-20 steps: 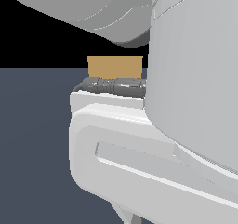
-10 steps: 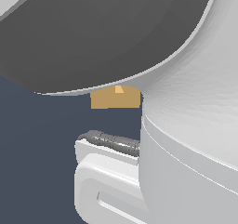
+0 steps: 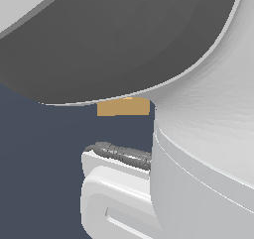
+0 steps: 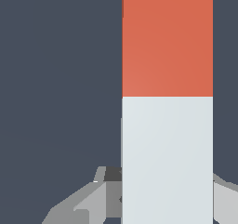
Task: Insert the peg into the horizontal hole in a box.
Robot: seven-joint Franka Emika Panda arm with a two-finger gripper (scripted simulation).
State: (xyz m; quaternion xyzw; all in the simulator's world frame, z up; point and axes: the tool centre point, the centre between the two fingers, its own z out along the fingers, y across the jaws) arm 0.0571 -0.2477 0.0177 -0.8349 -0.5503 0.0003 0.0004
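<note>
In the wrist view the peg (image 4: 167,42) fills the picture's middle, with its orange-red part above its white end (image 4: 167,158). My gripper (image 4: 167,193) has one grey finger (image 4: 90,202) on each side of the white end, both touching it, so it is shut on the peg. In the exterior view only a thin strip of the tan box (image 3: 123,107) shows below the dark arm link. A lighter orange patch (image 3: 128,100) at the strip's top edge is part of the hole. The peg and the fingers are hidden in that view.
The arm's large white and dark grey links (image 3: 198,173) block most of the exterior view. A grey cable fitting (image 3: 124,154) sits on a white link below the box. Dark blue-grey floor (image 3: 39,158) lies behind.
The dark arm link has swung down across the exterior view and now covers the box's upper part. The white link below has dropped, baring a gap of floor below the box.
</note>
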